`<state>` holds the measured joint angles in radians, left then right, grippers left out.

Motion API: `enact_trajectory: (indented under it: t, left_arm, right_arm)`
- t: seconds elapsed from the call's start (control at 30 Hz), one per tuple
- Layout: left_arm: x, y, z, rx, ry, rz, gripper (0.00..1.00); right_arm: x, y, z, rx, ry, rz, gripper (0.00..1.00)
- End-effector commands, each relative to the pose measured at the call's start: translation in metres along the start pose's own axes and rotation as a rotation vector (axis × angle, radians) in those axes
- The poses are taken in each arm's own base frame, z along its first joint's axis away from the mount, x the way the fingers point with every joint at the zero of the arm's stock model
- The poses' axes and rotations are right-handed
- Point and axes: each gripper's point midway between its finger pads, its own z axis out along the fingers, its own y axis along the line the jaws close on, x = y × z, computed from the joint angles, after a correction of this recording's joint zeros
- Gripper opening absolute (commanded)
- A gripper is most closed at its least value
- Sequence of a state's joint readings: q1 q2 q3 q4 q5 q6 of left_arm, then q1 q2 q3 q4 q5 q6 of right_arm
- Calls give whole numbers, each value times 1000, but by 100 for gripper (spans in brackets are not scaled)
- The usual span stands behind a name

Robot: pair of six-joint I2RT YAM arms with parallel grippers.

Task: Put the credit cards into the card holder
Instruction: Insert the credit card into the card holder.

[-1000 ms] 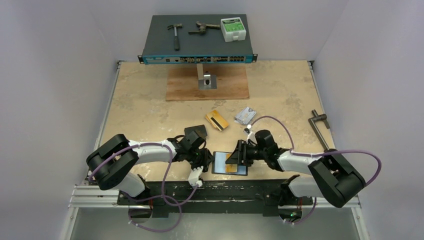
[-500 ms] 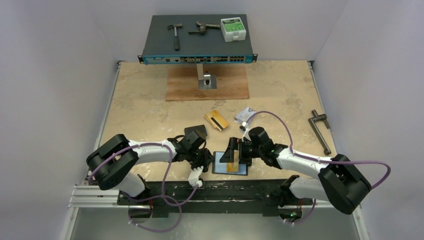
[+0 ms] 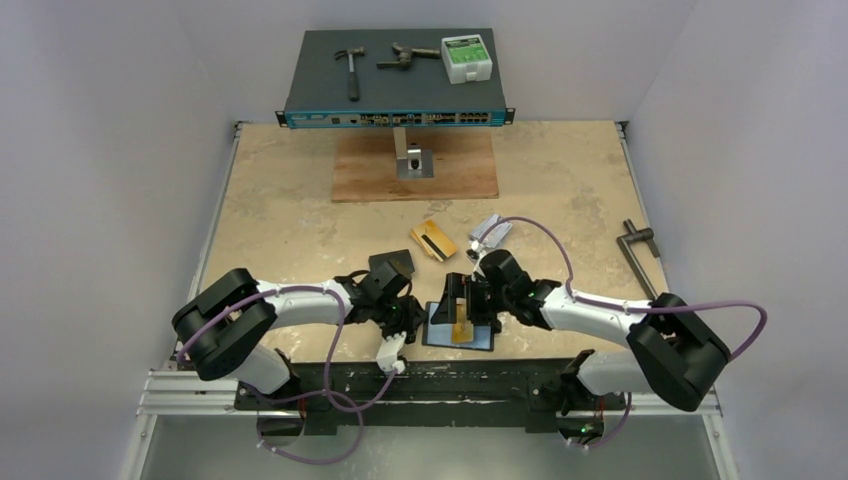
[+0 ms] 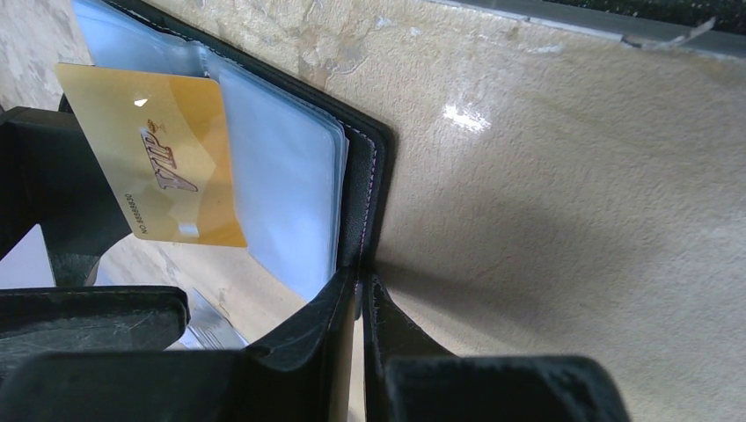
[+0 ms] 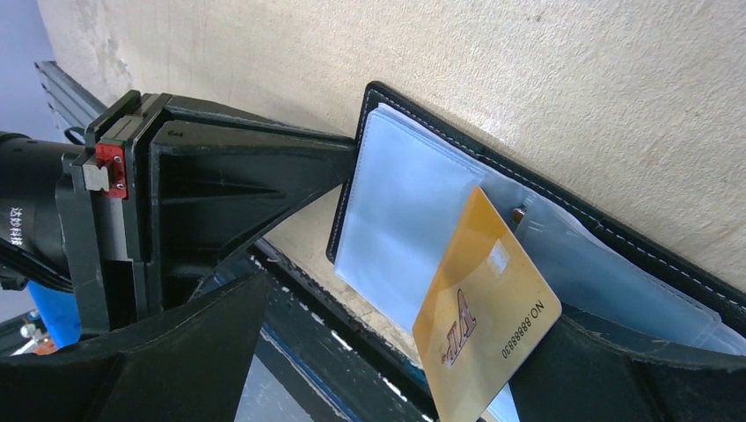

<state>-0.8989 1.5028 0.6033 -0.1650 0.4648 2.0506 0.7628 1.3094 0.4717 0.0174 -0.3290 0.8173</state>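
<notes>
**At the near table edge: gold card resting on the open card holder**

On the beige table [image 3: 560,180], just ahead of the arm bases, the black card holder [image 3: 480,340] lies spread open with its clear pockets [image 4: 281,193] facing up. A gold credit card [image 5: 484,325], printed "VIP", leans tilted on these pockets, one edge against the sleeves; how far it sits inside a pocket cannot be told.

The left gripper [image 4: 361,290] has its jaws pressed together on the holder's stitched left edge, pinning it. The right gripper [image 3: 462,303] is spread wide over the holder, its fingers [image 5: 176,360] standing on either side of the gold card without clamping it.

Farther from the arms, a second gold card with a dark stripe [image 3: 434,240] and a silver-grey card [image 3: 492,230] lie near each other on the table. A plain black pouch [image 3: 391,264] sits beside the left arm's wrist.

At the far end, a wooden board [image 3: 415,165] lies before a network switch [image 3: 395,100], which carries a hammer [image 3: 350,70] and a green-and-white box [image 3: 467,58]. A metal handle [image 3: 640,260] lies at the right edge.
</notes>
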Motion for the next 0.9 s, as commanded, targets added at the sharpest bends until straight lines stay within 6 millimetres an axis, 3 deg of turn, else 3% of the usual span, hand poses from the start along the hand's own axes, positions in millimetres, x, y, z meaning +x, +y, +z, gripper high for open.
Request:
enact_trajectory:
  t: [0.0, 0.13, 0.23, 0.33, 0.5, 0.63, 0.73, 0.8, 0.87]
  left_arm:
    - [-6, 15, -2, -52, -14, 82, 7]
    - [-7, 14, -2, -50, -15, 79, 6]
    - [-6, 15, -4, -53, -10, 73, 6]
    - [-4, 17, -7, -55, 5, 54, 6]
    - [-4, 11, -9, -40, 13, 32, 5]
    - [-1, 16, -11, -55, 29, 34, 4]
    - [7, 23, -17, -67, 60, -14, 3]
    - [13, 28, -22, -70, 85, -42, 2]
    - [17, 30, -27, -76, 104, -53, 2]
  right_arm:
    - [32, -61, 2, 261, 80, -11, 99]
    - [32, -65, -10, 320, 71, -10, 99]
    - [21, -56, -22, 331, 39, -20, 99]
    - [18, -47, -27, 298, 12, -4, 99]
    - [30, -38, -26, 197, 24, 40, 97]
    - [24, -26, -34, 150, -3, 43, 94]
    - [18, -25, -40, 153, -24, 42, 84]
    - [15, -25, -38, 134, -39, 50, 67]
    - [12, -26, -33, 122, -39, 50, 59]
